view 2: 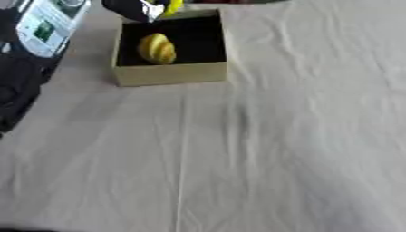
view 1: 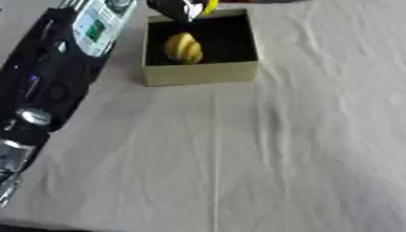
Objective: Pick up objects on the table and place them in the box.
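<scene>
An open tan cardboard box (view 1: 202, 72) with a dark inside stands at the far middle of the table. In it lies a yellow ribbed object (view 1: 183, 48), towards its left side. My left arm (view 1: 47, 77) runs up the left edge of the view. My left hand (view 1: 181, 7) hangs over the box's far rim, its dark fingers curled round a small yellow thing (view 1: 210, 5) that peeks out on the right. Most of that thing is hidden by the hand and the top edge of the view. My right hand shows in neither view.
A wrinkled white cloth (view 1: 277, 149) covers the table. A white panel with a green patch (view 1: 97, 23) on my left forearm sits just left of the box.
</scene>
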Available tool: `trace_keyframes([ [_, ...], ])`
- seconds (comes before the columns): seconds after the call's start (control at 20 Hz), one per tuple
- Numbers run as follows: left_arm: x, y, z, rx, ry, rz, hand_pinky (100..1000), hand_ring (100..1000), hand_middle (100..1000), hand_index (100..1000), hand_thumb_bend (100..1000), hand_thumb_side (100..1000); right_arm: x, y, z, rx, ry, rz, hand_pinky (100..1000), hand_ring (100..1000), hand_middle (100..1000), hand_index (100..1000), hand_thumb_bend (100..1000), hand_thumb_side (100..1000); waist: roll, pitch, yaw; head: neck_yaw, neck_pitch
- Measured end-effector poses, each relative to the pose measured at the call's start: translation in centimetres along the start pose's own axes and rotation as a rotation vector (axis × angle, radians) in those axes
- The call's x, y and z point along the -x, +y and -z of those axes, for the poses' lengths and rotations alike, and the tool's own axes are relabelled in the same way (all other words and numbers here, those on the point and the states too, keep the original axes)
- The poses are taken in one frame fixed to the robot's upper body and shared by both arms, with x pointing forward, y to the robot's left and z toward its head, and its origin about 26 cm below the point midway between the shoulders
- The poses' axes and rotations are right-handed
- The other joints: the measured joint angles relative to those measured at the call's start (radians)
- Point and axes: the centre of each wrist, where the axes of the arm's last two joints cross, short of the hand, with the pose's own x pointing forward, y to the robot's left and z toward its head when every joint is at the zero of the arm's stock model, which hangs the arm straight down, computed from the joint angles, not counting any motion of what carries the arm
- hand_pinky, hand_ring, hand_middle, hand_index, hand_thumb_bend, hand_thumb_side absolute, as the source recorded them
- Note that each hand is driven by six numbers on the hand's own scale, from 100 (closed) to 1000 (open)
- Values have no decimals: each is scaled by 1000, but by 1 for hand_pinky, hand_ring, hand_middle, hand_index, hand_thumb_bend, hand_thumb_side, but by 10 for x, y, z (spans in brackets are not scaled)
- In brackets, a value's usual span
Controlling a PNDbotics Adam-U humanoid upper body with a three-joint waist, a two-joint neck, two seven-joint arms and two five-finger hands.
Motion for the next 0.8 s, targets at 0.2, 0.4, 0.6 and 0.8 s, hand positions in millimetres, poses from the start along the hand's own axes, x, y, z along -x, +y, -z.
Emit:
trace_keyframes([
  [0.2, 8, -22, 7, 41, 10, -40, 656, 555, 526, 714, 122, 100, 0, 1, 0, 0, 3, 6, 861, 831, 705, 858, 100, 573, 0, 1, -4, 0, 0],
  [0.4, 12, -35, 10, 82, 6, -49, 671, 582, 557, 735, 204, 100, 0, 3, -1, 0, 7, 17, 861, 831, 705, 858, 100, 573, 0, 3, -8, 0, 0],
  [0.6, 15, -43, 11, 88, 40, -6, 707, 639, 614, 805, 298, 100, 1, 4, -1, 1, 9, 23, 861, 832, 704, 858, 100, 575, 0, 5, -9, 0, 0],
  [0.8, 21, -51, 11, 55, 106, 33, 832, 820, 790, 890, 460, 111, 1, 4, -2, -1, 12, 26, 862, 832, 704, 858, 100, 576, 0, 6, -9, 0, 0],
])
